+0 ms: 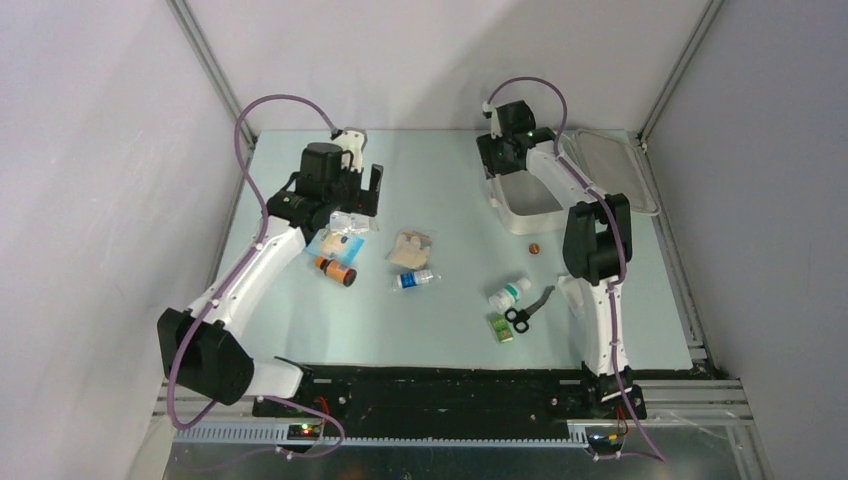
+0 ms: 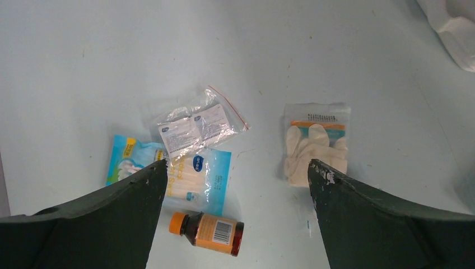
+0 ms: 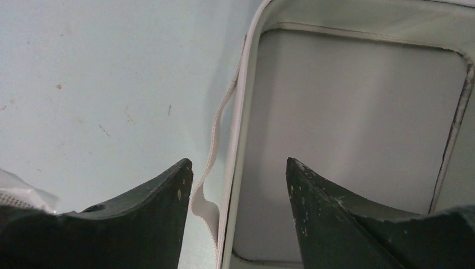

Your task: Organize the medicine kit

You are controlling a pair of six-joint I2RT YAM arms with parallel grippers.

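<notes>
On the left of a pale table [image 1: 450,330], the left gripper [image 2: 238,168] is held above a scatter of supplies, its fingers spread wide with nothing gripped. Below it, a clear zip bag of sachets [image 2: 196,126] is laid partly over a blue packet of cotton swabs [image 2: 193,176], and an amber bottle with an orange cap [image 2: 210,232] lies on its side just beside the packet. A pack of pale gloves [image 2: 315,147] is seen to their right, with a small blue-labelled bottle [image 1: 415,280] near it. Farther right, a white bottle with a green label [image 1: 509,294], black scissors [image 1: 528,308] and a small green box [image 1: 502,329] are grouped close together. At the far right, the medicine kit [image 1: 515,215] is set open, its lid [image 1: 610,170] folded flat to the right. The right gripper [image 3: 240,162] is poised astride the kit's left wall and a white strap [image 3: 215,140], fingers parted and not seen to touch either.
</notes>
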